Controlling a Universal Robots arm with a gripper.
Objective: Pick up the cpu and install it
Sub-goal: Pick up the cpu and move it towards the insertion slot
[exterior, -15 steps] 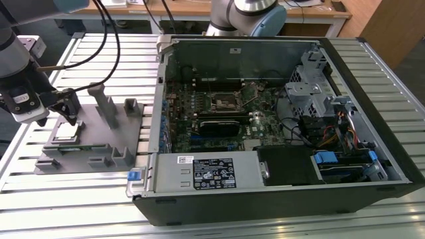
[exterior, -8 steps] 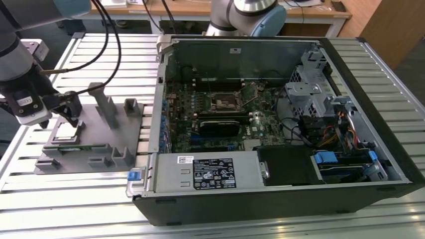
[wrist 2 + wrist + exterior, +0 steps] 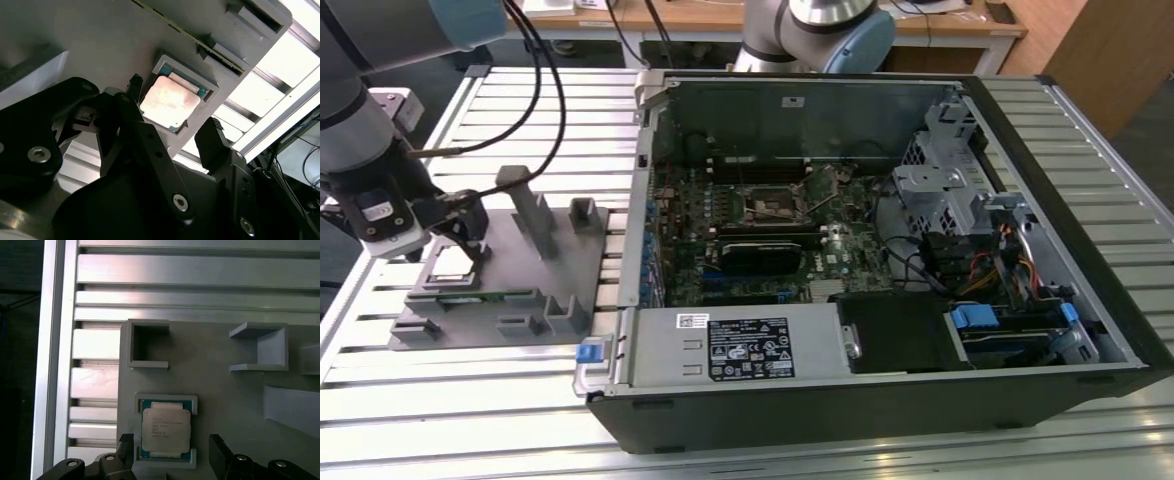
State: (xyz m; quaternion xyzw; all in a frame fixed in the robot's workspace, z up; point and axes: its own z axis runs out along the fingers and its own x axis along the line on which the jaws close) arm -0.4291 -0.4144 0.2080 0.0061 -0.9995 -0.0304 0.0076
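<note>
claw (image 3: pixel 172 107) spread astride cpu (image 3: pixel 166 427) | claw body cut off

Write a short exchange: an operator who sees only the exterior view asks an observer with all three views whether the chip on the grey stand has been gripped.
Operator: Has it been lifted yet?
Observer: No. In the first wrist view the chip lies flat in its framed pocket.
Operator: Is it gripped, at least?
Observer: No. In the second wrist view the gripper is open, with its fingers on either side of the chip and not closed on it.
</note>
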